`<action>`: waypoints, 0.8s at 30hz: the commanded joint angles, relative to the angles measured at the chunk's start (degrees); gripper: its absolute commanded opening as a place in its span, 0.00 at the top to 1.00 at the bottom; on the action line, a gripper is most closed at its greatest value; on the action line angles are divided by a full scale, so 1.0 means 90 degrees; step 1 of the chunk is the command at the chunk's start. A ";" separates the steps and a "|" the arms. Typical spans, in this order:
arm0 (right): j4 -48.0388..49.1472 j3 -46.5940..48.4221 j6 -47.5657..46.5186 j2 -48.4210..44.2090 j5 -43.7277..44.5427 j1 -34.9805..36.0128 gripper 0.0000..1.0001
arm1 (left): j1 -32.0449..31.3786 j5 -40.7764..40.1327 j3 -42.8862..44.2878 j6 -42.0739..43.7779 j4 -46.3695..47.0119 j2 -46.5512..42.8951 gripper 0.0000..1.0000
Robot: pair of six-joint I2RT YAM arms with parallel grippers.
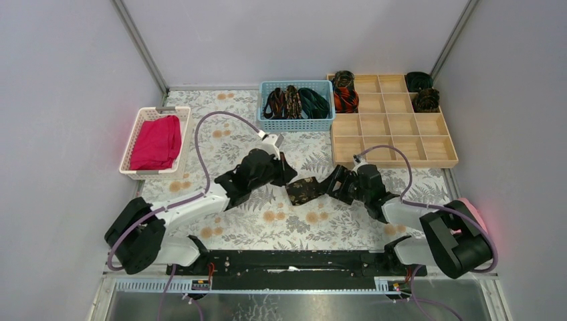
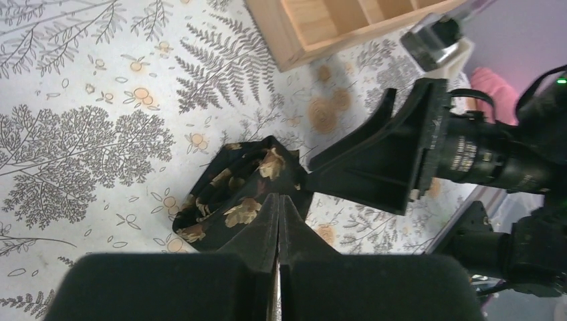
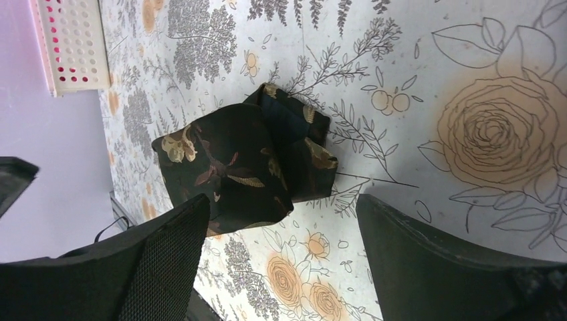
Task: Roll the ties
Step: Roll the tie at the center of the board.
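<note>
Mid-table (image 1: 267, 224), a loosely rolled black tie (image 1: 304, 190) with gold flecks lies between the two claws. The left gripper (image 2: 277, 200) has its fingers pressed together, tips well above the roll. The right gripper (image 1: 332, 182) stands spread wide just beside the roll, holding nothing. Farther back, loose ties (image 1: 294, 101) fill a blue basket (image 1: 295, 125), and coiled ties (image 1: 346, 100) sit in the far compartments of a wooden tray (image 1: 394, 124).

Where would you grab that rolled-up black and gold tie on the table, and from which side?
Probably across the middle of the black and gold tie, pinching its thick bundle of layers together so the roll cannot spring loose. Come from the side of the right gripper: its jaws stand open and look wide enough to straddle the low, compact roll lying just ahead of them.
</note>
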 commanded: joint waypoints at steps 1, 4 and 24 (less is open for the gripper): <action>0.0011 -0.0086 -0.0259 0.0483 -0.0305 -0.0138 0.10 | -0.0047 0.0190 -0.0289 -0.0109 0.0219 -0.0207 1.00; 0.0583 -0.0180 -0.0183 0.0874 -0.0601 -0.0171 0.09 | -0.0083 0.0484 -0.0579 -0.0243 0.0766 0.0092 1.00; 0.1210 0.0009 -0.0598 0.2228 -0.1429 -0.0197 0.03 | -0.0143 0.0333 -0.0479 -0.0053 0.1220 0.1084 1.00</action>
